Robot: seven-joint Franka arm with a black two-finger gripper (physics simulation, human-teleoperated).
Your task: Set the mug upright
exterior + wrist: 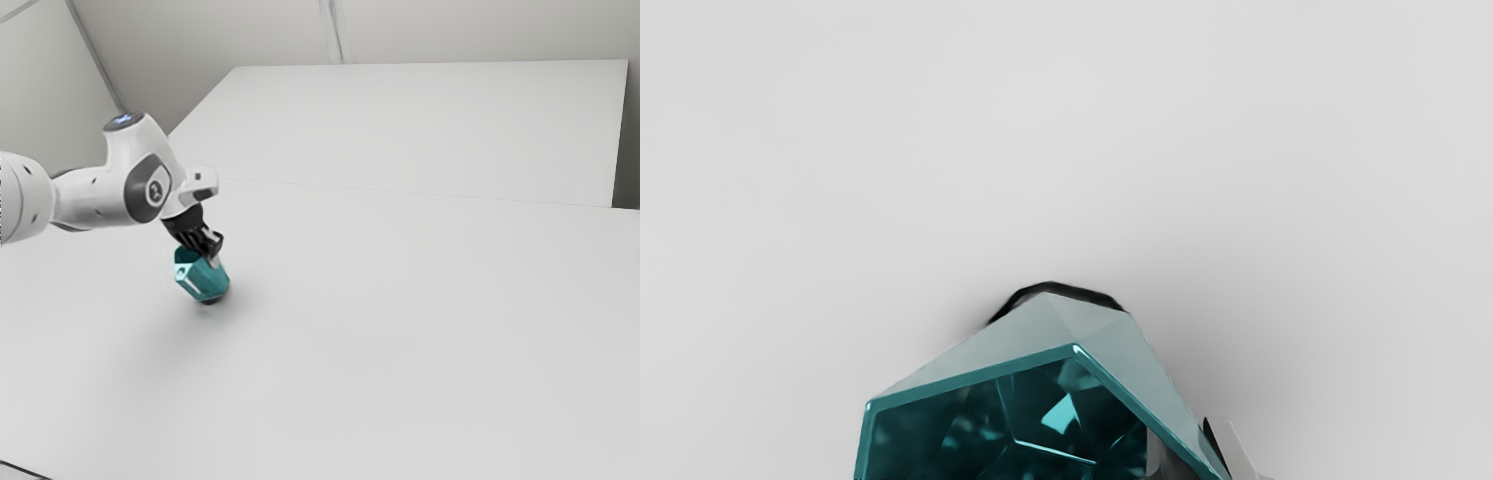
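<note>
A smooth, matte pale table (400,320) fills most of the exterior view, with a plain grey wall (460,30) along the top of the frame. Left of centre, the black claw (213,257) is clamped on the wall of the teal mug (206,283), one finger inside the mouth and the other (1233,445) against the outside. The claw slants down and toward the exterior view's right. Behind it the white arm (110,195), glossy with dark grey joint caps, comes in nearly level from the left edge, then bends down at the wrist.

The mug hangs tilted at the fingertips, mouth toward the upper left of the exterior view and dark base toward the lower right; whether the base touches the table I cannot tell. Its body is faceted, with flat angular sides. In the wrist view the rim is an angular, glossy teal band, the outer faces look pale and greyish, and the dark interior catches bright, sharp-edged reflections.
</note>
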